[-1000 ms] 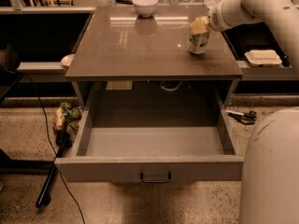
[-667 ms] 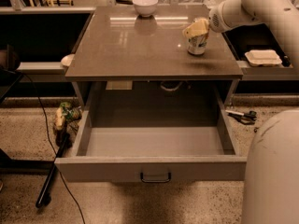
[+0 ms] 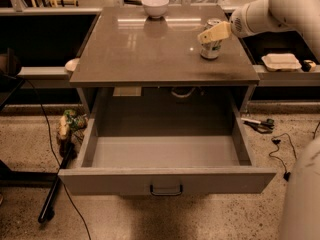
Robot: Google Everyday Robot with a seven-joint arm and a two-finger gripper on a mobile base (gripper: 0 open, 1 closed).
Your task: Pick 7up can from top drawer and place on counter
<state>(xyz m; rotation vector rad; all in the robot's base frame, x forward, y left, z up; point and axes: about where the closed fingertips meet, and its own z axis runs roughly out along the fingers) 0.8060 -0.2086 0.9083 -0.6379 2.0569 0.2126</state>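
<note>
One can (image 3: 210, 50) is all that stands on the right part of the counter (image 3: 150, 54), at about two o'clock from the slab's middle. It stands upright on the glossy top, its silver lid facing up. The gripper (image 3: 214, 33) comes in from three o'clock at the end of the white arm (image 3: 270, 11), and its pale tip lies across the upper part of the can. The jaws are wide open, not clamped on the can.

At twelve o'clock on the counter, near the back edge, we see a white bowl (image 3: 155, 6), well apart from the can. Below the counter, at six o'clock, the top drawer (image 3: 100, 181) is pulled out wide, with its dark handle (image 3: 166, 189) at the middle of the front panel.

At three o'clock, beyond the counter's right edge, a pale lidded box (image 3: 281, 61) sits on a lower ledge. On the speckled floor at four o'clock lies a small hand tool (image 3: 257, 125), and the robot's white body (image 3: 305, 199) fills the corner at five o'clock.
</note>
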